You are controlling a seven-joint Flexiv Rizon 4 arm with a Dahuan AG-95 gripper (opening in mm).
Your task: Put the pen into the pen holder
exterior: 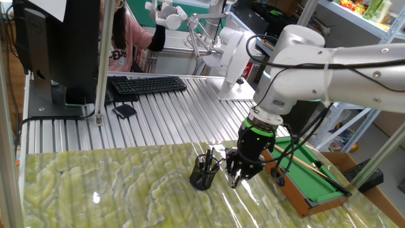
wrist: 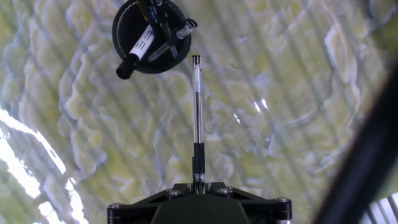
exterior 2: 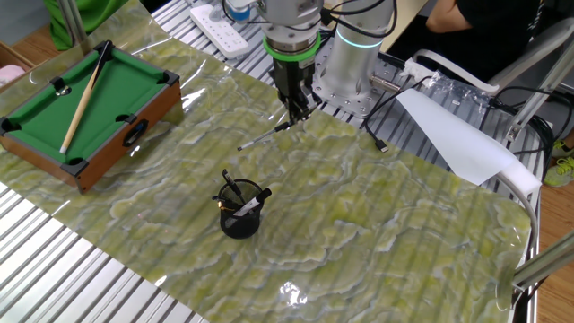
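My gripper [exterior 2: 294, 115] is shut on one end of the slim dark pen [exterior 2: 265, 136], which sticks out from the fingers towards the pen holder. In the hand view the pen [wrist: 196, 118] runs straight up from the gripper [wrist: 198, 182], and its far tip ends just right of the pen holder [wrist: 134, 25]. The pen holder [exterior 2: 239, 221] is a small black mesh cup standing upright on the green marbled mat, with a few dark pens in it. In one fixed view the gripper [exterior: 238, 180] hangs just right of the holder [exterior: 202, 176].
A wooden toy pool table [exterior 2: 134, 108] with green felt and a tan cue [exterior 2: 81, 99] lies on the mat. It shows in both fixed views [exterior: 316, 183]. A keyboard [exterior: 149, 84], a power strip [exterior 2: 220, 22], a white sheet [exterior 2: 457, 135] and cables lie on the slatted table.
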